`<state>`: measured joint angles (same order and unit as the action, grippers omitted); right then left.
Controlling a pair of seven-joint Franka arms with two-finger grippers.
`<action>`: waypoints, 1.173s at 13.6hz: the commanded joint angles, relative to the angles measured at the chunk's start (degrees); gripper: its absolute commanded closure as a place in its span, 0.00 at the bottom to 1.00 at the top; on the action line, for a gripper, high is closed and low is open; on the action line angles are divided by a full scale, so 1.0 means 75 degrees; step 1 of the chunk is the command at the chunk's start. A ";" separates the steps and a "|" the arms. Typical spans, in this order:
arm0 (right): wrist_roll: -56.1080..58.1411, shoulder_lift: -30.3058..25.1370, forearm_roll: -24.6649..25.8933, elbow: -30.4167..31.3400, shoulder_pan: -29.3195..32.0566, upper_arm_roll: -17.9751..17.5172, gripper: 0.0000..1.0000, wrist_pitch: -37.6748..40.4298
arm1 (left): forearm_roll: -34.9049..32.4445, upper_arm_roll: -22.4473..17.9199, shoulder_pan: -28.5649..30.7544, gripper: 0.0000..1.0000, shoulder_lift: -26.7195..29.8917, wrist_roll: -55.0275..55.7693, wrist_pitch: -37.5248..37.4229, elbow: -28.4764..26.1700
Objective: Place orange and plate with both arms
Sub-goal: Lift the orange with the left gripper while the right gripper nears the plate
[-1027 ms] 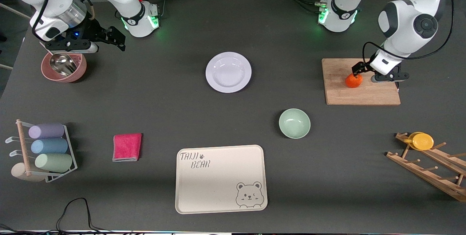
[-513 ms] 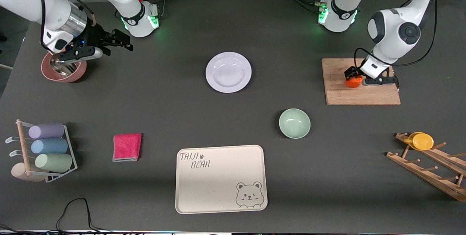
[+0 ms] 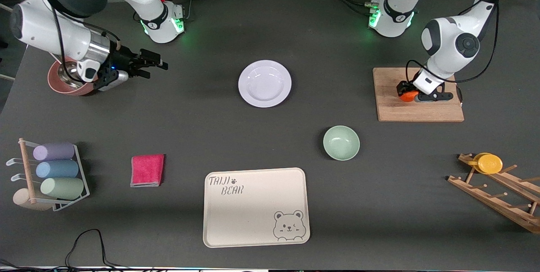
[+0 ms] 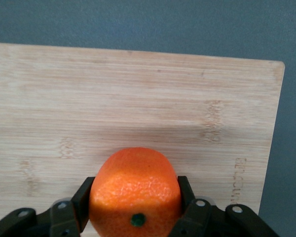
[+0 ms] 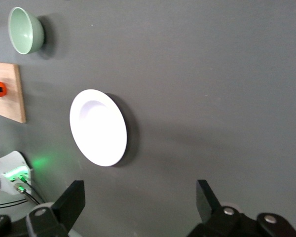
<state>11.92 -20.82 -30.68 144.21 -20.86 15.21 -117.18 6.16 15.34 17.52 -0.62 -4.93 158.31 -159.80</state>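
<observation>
Orange (image 4: 134, 187) | gripped by left hand (image 4: 133, 210) | on cutting board (image 4: 138, 113)

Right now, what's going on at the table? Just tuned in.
The left gripper is down on the wooden cutting board with its fingers on either side of the orange, which sits on the board. The right gripper is open in the air near the pink bowl at the right arm's end, pointing toward the plate. The plate lies untouched mid-table, and the bear tray sits nearer the front camera.
</observation>
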 commanded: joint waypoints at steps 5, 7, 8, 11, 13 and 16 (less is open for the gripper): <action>0.2849 0.0969 -0.2889 0.0845 -0.0031 0.0059 0.00 -0.0711 | 0.0116 -0.0077 -0.0027 0.94 0.1110 -0.0116 -0.1203 0.0012; 0.3774 0.1426 -0.3756 0.0939 -0.0031 0.0059 0.00 -0.0724 | 0.0116 -0.0100 -0.0015 0.95 0.1837 -0.0104 -0.3132 0.0747; 0.4196 0.1672 -0.4224 0.1009 -0.0031 0.0070 0.00 -0.0724 | 0.0116 -0.0112 -0.0015 0.95 0.2130 -0.0092 -0.4187 0.1274; 0.5497 0.2445 -0.5257 0.1057 -0.0031 0.0070 0.00 -0.0677 | 0.0128 -0.0299 -0.0027 1.00 0.2904 0.0001 -0.6768 0.2576; 0.6247 0.2973 -0.5925 0.1092 -0.0031 0.0070 0.00 -0.0584 | 0.0175 -0.0323 -0.0027 1.00 0.3326 0.0095 -0.7907 0.3105; 0.7536 0.3828 -0.6945 0.1092 -0.0031 0.0070 0.00 -0.0163 | 0.0548 -0.0218 -0.0144 1.00 0.3878 0.0901 -0.9127 0.3796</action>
<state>61.97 3.51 -78.08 153.04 -20.86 15.36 -120.66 8.24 13.32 17.45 26.28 -2.06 94.70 -134.61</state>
